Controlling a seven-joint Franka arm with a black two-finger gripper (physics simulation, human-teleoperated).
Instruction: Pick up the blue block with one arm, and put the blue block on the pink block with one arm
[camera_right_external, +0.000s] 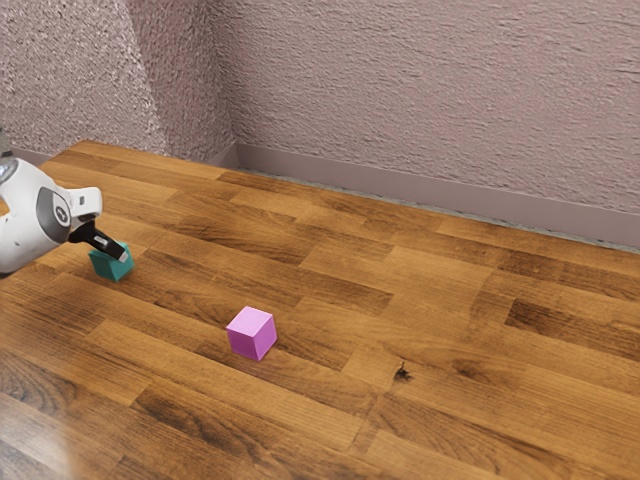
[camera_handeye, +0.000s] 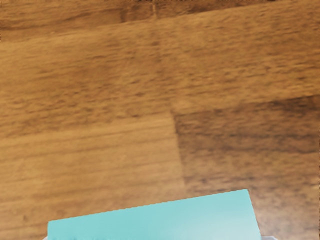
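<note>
The blue block, teal in tone, sits on the wooden table at the exterior view's left. My gripper is down over it, shut on it from two sides, with a black finger lying across its top. In the wrist view the block is large and directly under my hand. The pink block stands alone on the table, toward the exterior view's right of the blue block and nearer the front, well apart from my gripper.
The wooden table stretches wide toward the exterior view's right. Textured walls with a grey skirting close off the back. A small dark mark is in the wood past the pink block.
</note>
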